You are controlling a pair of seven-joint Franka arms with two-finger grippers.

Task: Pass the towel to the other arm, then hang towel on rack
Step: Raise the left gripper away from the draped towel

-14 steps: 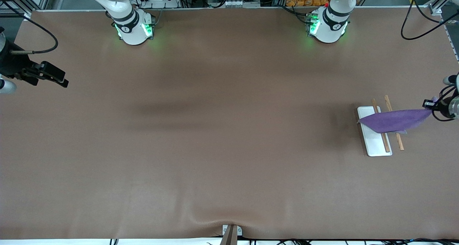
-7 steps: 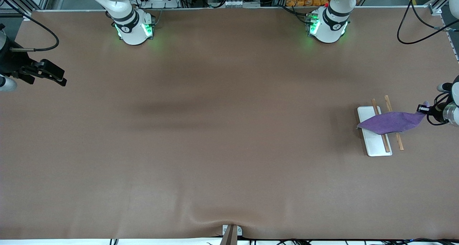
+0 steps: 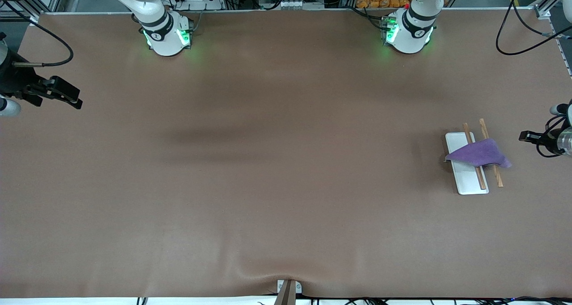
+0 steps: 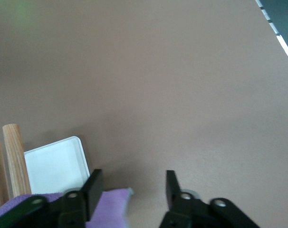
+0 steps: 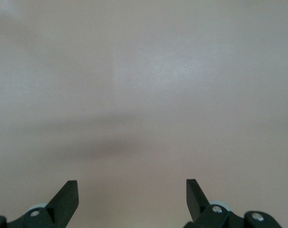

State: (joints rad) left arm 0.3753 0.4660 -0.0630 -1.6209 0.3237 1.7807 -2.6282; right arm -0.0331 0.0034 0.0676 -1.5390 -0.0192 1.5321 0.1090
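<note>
Front view shows us the small purple cloth towel (image 3: 480, 153) now draped over the two light-brown wooden rods of the white-based rack (image 3: 467, 180), no longer stretched to the left claw (image 3: 523, 136). That claw has let go, fingers apart and empty. The right claw (image 3: 71, 98) waits spread wide over the brown worktop (image 3: 268, 171).

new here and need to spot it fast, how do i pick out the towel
Look toward the left arm's end of the brown table for the rack, a white plate with two wooden rods. The towel is the small purple cloth draped over those rods, the only coloured thing there.
</note>
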